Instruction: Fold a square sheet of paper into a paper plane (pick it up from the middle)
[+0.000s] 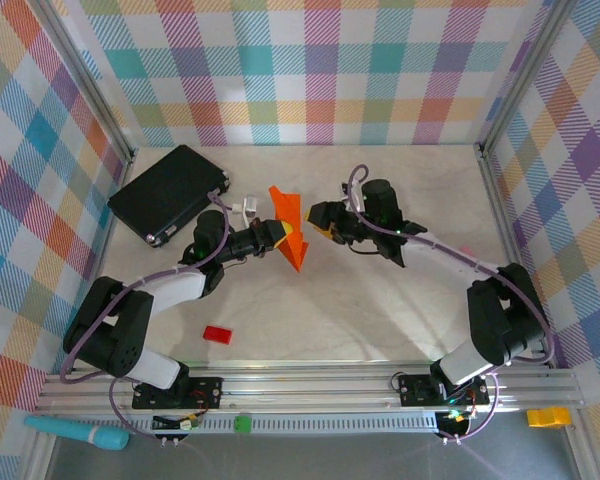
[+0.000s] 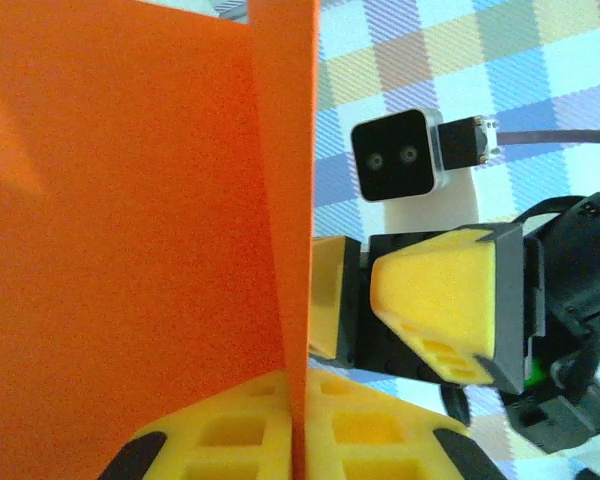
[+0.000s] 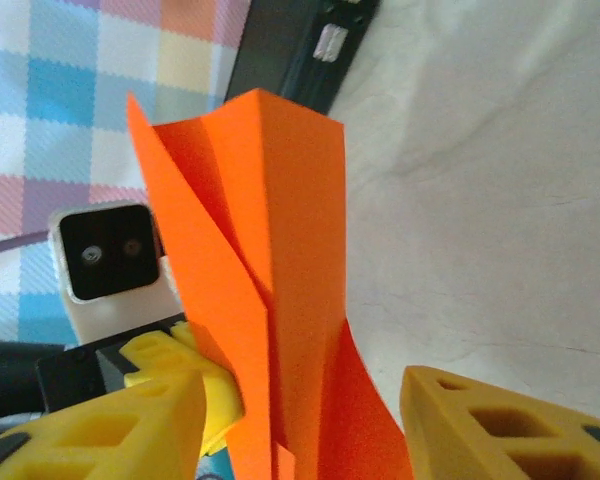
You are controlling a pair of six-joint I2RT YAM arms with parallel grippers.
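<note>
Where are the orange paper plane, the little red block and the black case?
paper plane [image 1: 288, 228]: top view, folded middle.
red block [image 1: 217, 334]: top view, top face.
black case [image 1: 168, 193]: top view, lid centre.

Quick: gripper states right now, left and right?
Left gripper: shut on the bright orange folded paper plane.
Right gripper: open, holding nothing.

Nose to nose
Left gripper [image 1: 277, 236] clamped the paper plane [image 1: 286, 212]; right gripper [image 1: 321, 221] faced it, wrist turned inward, jaws apart.

Bright even light, soft shadows; paper plane [image 2: 130, 250] blurred up close.
</note>
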